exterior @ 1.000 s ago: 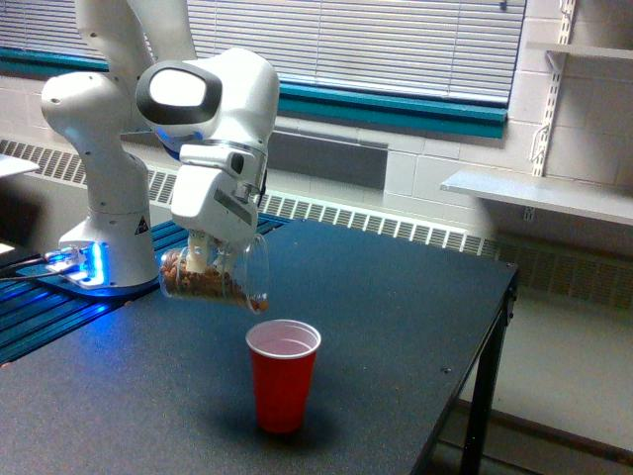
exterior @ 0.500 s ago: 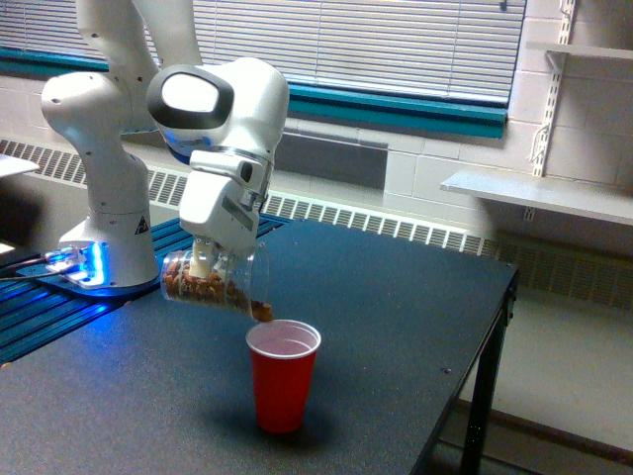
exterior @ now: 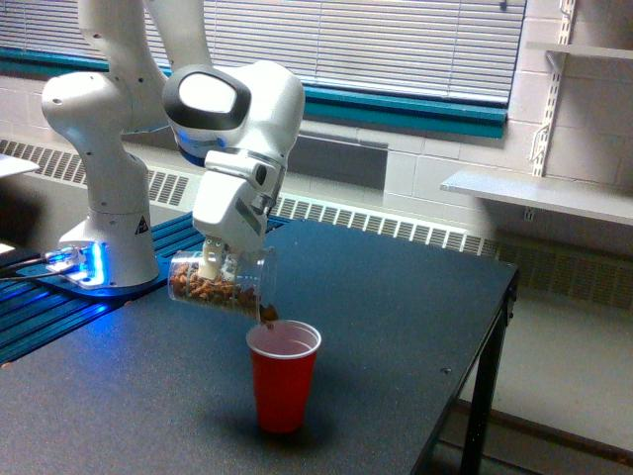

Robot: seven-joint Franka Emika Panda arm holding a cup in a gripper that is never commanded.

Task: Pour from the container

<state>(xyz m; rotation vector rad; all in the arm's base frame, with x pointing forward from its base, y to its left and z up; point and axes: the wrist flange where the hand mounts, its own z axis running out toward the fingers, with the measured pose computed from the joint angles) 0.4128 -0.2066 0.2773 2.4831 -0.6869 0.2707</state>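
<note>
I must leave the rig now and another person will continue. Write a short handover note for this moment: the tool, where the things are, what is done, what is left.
Tool: shut on the clear plastic cup of brown nut-like pieces, holding it tipped nearly on its side above the dark table.
Things: the clear cup's mouth points toward the exterior view's right, just over the near rim of the upright red plastic cup with white inside. Brown pieces are bunched at the lip.
Done: cup is lined up and tilted; the first pieces are at the edge.
Left: most pieces are in the clear cup; I cannot see any in the red cup. Tilting further should empty it.
</note>
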